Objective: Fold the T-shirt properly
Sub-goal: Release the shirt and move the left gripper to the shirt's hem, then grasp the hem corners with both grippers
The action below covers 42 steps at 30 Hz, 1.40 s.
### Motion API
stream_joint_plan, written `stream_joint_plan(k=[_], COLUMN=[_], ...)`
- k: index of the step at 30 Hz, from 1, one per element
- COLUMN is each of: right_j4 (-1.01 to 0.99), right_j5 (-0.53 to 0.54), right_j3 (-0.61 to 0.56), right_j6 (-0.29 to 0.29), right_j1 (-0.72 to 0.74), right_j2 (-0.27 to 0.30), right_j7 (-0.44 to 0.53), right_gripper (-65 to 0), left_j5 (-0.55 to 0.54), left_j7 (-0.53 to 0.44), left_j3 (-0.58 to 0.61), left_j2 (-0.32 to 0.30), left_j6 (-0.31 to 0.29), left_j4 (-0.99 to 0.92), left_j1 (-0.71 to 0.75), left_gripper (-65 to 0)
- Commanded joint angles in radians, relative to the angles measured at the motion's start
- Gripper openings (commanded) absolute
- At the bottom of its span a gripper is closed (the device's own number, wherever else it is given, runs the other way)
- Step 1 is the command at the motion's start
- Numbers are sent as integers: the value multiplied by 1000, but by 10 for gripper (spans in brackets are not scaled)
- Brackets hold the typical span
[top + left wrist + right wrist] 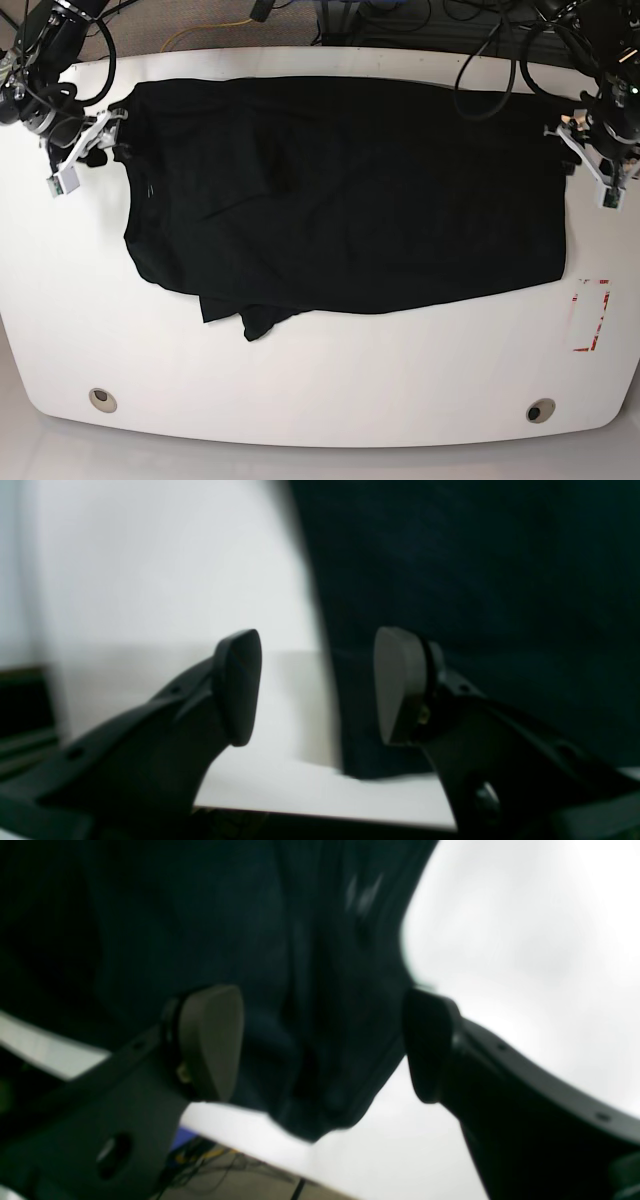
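T-shirt (350, 190) spread along worktop (300, 380) far edge; both claws (317, 687) (322, 1045) spread, empty. Pinch corners evenly.

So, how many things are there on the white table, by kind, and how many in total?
T-shirt, black: 1
End effectors, left and right, both open: 2
Round holes, near left and near right: 2
Red and white marking: 1
Total: 6
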Motion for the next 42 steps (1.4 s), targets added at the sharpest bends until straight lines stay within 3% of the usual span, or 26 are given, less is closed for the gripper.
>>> stream_joint_plan(k=[1,9,15,27,32,37,39,42], right_j4=[-13,-72,-74,-76,-77,-79,-85,-155], right_j5=[16,16,16,18,16,-36,-111,-231], right_j3=[7,6,6,12,14,14,12,1], right_j6=[2,2,2,2,2,2,2,2], right_j1=[41,90,87,90,110,167,225,334], right_j2=[23,23,17,26,48,52,52,51], right_j7=[14,14,14,14,14,23,40,46], right_gripper=[-176,-176,-176,-176,-176,-176,-176,-174], left_j5=[18,156,244,256,256,254,254,251], left_j7=[-11,-28,-201,-482,-553,-559,-559,-559], left_j3=[-16,-17,-13,-10,-10,56,82,96], left_j2=[-15,-22,-41,-79,-110,-110,-108,-105], left_j6=[1,1,1,1,1,1,1,1], left_j4=[-32,-270,-519,-1005,-1137,-1169,-1177,-1177], left_j1=[-74,-312,-436,-579,-606,-619,-619,-619], left_gripper=[-315,-314,-315,-317,-317,-319,-374,-554])
